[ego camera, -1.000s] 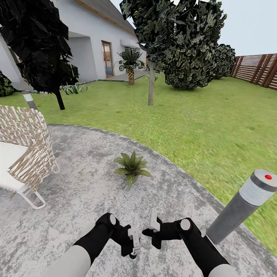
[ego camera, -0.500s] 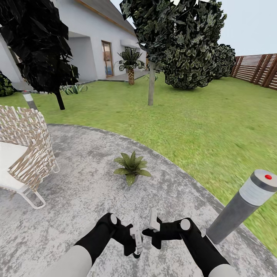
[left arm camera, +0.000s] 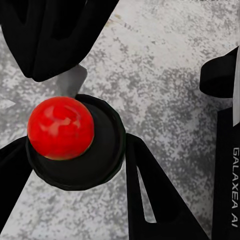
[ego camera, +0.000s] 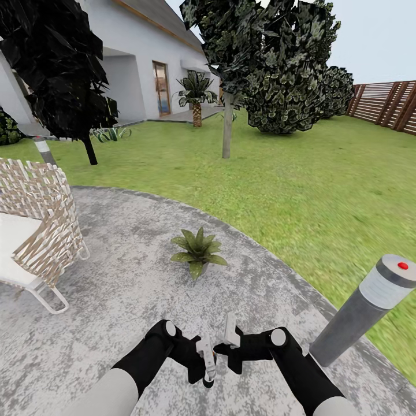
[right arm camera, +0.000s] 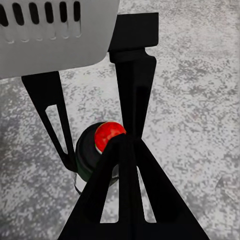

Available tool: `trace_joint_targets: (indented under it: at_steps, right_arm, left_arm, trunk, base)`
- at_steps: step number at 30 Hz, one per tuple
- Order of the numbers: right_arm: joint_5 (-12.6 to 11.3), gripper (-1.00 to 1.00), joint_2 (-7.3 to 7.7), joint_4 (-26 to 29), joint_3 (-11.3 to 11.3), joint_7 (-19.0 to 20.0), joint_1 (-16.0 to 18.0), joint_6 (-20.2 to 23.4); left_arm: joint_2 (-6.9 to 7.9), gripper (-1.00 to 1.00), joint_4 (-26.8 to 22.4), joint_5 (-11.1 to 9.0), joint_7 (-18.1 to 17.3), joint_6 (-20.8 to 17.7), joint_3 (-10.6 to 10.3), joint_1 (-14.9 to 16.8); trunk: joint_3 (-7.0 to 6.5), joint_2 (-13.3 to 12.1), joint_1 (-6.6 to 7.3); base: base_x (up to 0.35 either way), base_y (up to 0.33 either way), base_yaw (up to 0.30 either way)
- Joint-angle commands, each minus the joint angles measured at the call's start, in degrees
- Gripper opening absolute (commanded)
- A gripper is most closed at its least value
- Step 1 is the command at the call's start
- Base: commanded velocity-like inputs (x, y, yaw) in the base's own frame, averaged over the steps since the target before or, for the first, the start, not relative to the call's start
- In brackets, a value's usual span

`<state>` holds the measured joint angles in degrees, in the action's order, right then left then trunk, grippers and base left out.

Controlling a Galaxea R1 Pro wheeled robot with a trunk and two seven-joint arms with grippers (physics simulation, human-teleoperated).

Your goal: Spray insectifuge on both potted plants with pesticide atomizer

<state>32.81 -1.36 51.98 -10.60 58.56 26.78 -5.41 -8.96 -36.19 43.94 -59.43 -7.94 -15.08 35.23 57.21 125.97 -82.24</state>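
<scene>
Left claw [ego camera: 207,363] looks nipped onto the atomizer [left arm camera: 62,127] at its black cap, low over paving [ego camera: 115,277], with a plant [ego camera: 198,251] ahead. Small, light, rigid, prob. slick, so a body grip looks safer. Right claw [ego camera: 230,341]: looks shut.

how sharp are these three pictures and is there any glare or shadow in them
Head view: flat, even light, no glare, hardly any cast shadow under the potted plant; the lawn smears toward the right edge. Left wrist view: the red ball is close and soft-edged, with a faint sheen. Right wrist view: the paving looks grainy, and the dark fingers are near-silhouettes.
</scene>
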Motion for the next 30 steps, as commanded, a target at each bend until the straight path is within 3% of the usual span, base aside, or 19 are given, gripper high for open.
trace_joint_targets:
  at_steps: [1,8,12,18,21,27,30]
  right_arm:
    - [0.6,-1.0,-0.02,0.1,0.1,0.1,0.0,-0.6]
    - [0.6,-1.0,-0.01,0.1,0.0,0.1,0.0,-0.6]
    - [0.6,-1.0,-0.01,0.1,0.0,0.1,0.0,-0.6]
    - [0.6,-1.0,0.04,0.1,0.0,0.1,0.0,-0.6]
    - [0.6,-1.0,0.04,0.0,0.0,0.1,0.0,-0.6]
    - [0.7,-1.0,0.12,-0.2,0.0,0.0,0.0,-0.6]
    - [0.7,-1.0,0.3,-0.3,0.1,0.0,0.0,-0.6]
  left_arm:
    - [0.0,-1.0,-0.1,0.0,-0.2,-0.6,0.0,0.0]
    - [0.1,-1.0,0.0,0.3,-0.1,-0.6,0.0,0.0]
    - [0.91,-1.0,0.2,1.1,-0.1,-0.7,-0.3,-0.1]
    - [6.56,-1.0,0.2,3.3,-0.1,-0.7,-0.4,-1.2]
    - [8.37,-1.0,0.2,3.4,-0.1,-0.7,-0.4,-1.5]
    - [13.86,-1.0,0.1,3.4,0.1,-0.6,0.2,-3.1]
    - [17.8,-1.0,0.1,2.3,2.2,-0.7,1.1,-4.0]
  trunk:
    - [0.05,0.0,0.01]
    - [0.05,0.0,0.01]
    - [0.05,0.0,0.01]
    - [0.05,0.0,0.01]
    - [0.05,0.0,0.01]
    - [0.05,0.0,0.01]
    - [0.05,0.0,0.01]
  base:
    - [0.0,0.0,0.0]
    - [0.0,0.0,0.0]
    - [0.0,0.0,0.0]
    - [0.0,0.0,0.0]
    - [0.0,0.0,0.0]
    - [0.0,0.0,0.0]
    - [0.0,0.0,0.0]
